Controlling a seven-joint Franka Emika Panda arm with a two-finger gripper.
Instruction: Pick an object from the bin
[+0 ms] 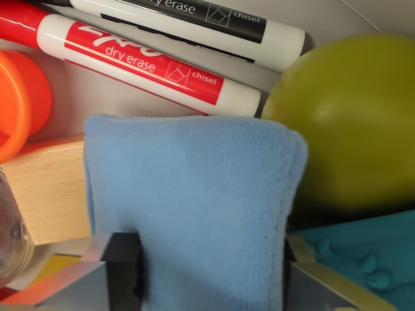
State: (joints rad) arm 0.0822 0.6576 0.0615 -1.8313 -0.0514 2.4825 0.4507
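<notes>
**pixelnoob:** Wrist view is lit pretty evenly, soft and bright. No blown-out glare, just a faint sheen along the red dry erase marker (pixel 146 61) and the black dry erase marker (pixel 194 23). The print on both reads sharp.

**camfan22:** Yeah, focus sits back there. The blue cloth (pixel 194 207) is crisp enough to show its nap near the top and goes softer toward the bottom edge. The olive green ball (pixel 350 123) has a gentle highlight up top and falls into a dark shadow underneath.

**pixelnoob:** The orange cup (pixel 19 103) at the wrist view's left is blurry, and the gripper fingers (pixel 117 272) are mushy too. There's a deep shadow beside the cloth down there.
</notes>
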